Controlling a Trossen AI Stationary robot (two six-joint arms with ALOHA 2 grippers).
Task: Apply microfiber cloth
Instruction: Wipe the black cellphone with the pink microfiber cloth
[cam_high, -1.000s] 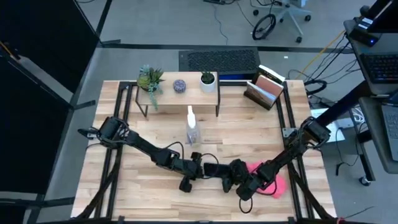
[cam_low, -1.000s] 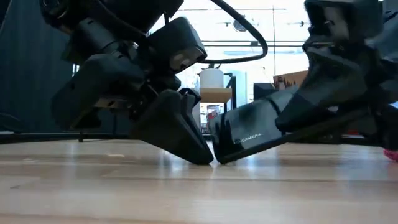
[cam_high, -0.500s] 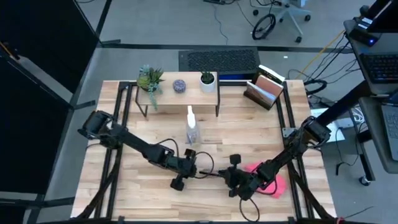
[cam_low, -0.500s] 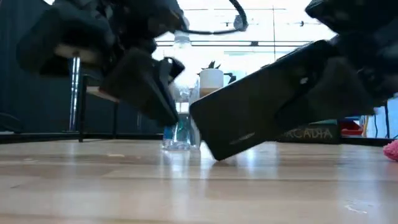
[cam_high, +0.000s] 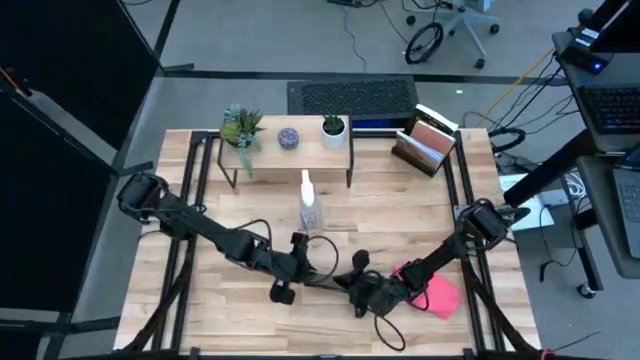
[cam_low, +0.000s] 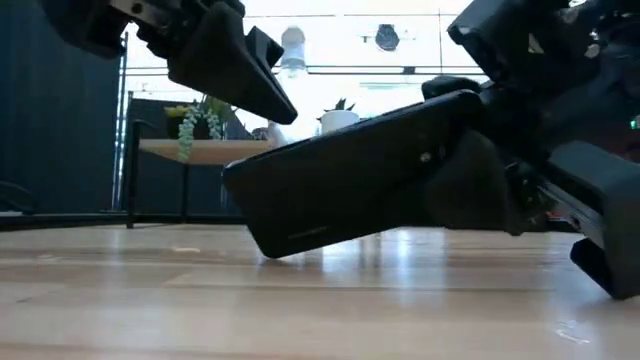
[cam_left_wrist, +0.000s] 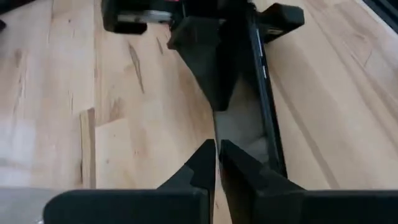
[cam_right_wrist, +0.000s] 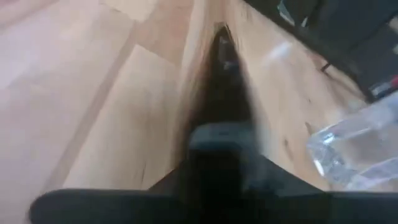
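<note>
Pink and soft, the microfiber cloth (cam_high: 437, 295) is lying flat on the pale wooden bench (cam_high: 200, 325), near the front edge on the right side. It is partly hidden under the right arm, which is reaching over it toward the middle of the bench.

The right tool (cam_high: 362, 292) is sitting just beyond the cloth's inner edge, close to it but not on it. Its fingers are clamped on a black phone (cam_low: 350, 185). In the low view the phone is tilting, with one end close to the wood and the other end raised inside the right tool (cam_low: 470, 185). In the right wrist view the phone (cam_right_wrist: 217, 93) is showing edge-on between the dark fingers.

The left tool (cam_high: 292, 270) is hovering near the middle of the bench, well apart from the cloth, with the phone and the right tool between them. In the left wrist view its two fingertips (cam_left_wrist: 202, 162) are standing almost together with only a thin gap, and they are holding nothing; the phone's edge (cam_left_wrist: 264, 93) is lying just ahead of them. In the low view the left tool (cam_low: 235, 75) is hanging above the phone's lower end.

A clear spray bottle (cam_high: 309, 205) is standing upright behind both tools. Farther back, a small shelf (cam_high: 290, 150) is carrying potted plants (cam_high: 240, 128).
</note>
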